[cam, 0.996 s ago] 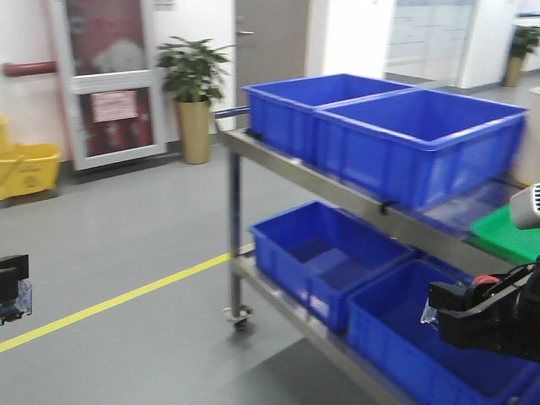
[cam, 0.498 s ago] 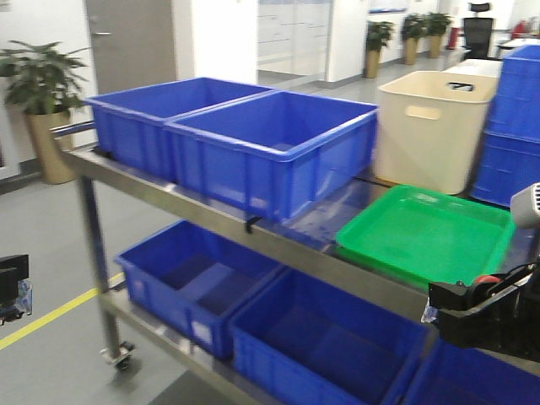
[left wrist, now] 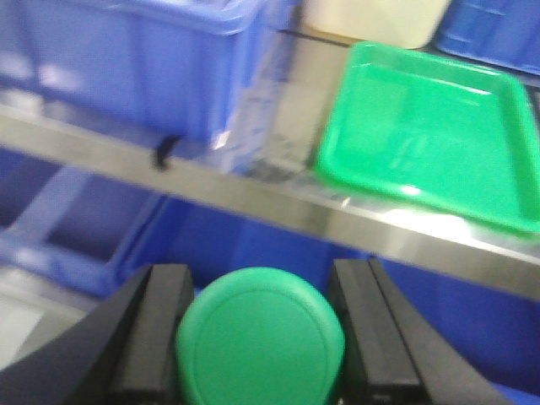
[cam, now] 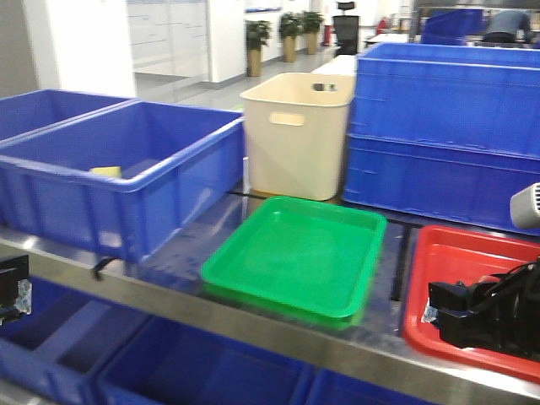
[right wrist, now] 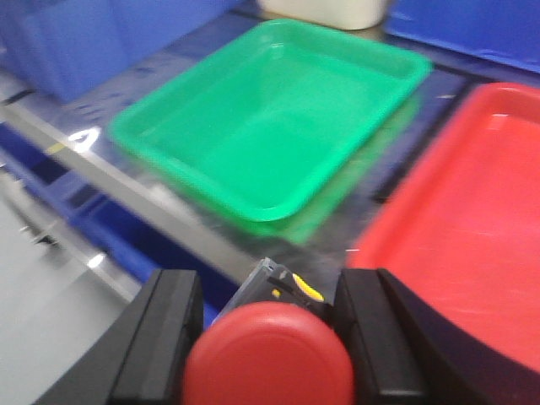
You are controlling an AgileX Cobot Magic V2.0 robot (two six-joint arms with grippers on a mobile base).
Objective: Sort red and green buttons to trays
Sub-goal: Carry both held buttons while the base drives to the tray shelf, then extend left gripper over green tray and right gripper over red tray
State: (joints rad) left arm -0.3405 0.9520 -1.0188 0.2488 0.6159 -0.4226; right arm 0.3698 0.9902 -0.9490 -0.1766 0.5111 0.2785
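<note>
Green button (left wrist: 260, 346): clamped between the fingers of left hand (left wrist: 260, 283), hand narrowed around the round cap. Held in front and to the left of green tray (left wrist: 426, 126), out past the front lip of steel shelf (left wrist: 253, 198); well apart from the tray, not over it.

Red button (right wrist: 268, 359): gripped the same way in right hand (right wrist: 268, 287), mushroom cap toward the camera, a dark block with a yellow mark just showing behind it. Held in front and to the right of green tray, near the front edge of red tray (right wrist: 472, 219). Red tray just right of green tray, a narrow strip of shelf between.

Nothing seen in either tray. Cream tub (cam: 295, 139) behind green tray, blue crate (cam: 126, 169) to its left, stacked blue crates (cam: 439, 126) behind and to its right.

Step, as judged: approach with both buttons in hand, placing not yet begun.

Next move calls for clearing the shelf lip and near rim, reaching left hand forward and rightward over green tray's floor, lowering, then releasing; likewise right hand over red tray. Wrist views blurred, so fine alignment not readable.
</note>
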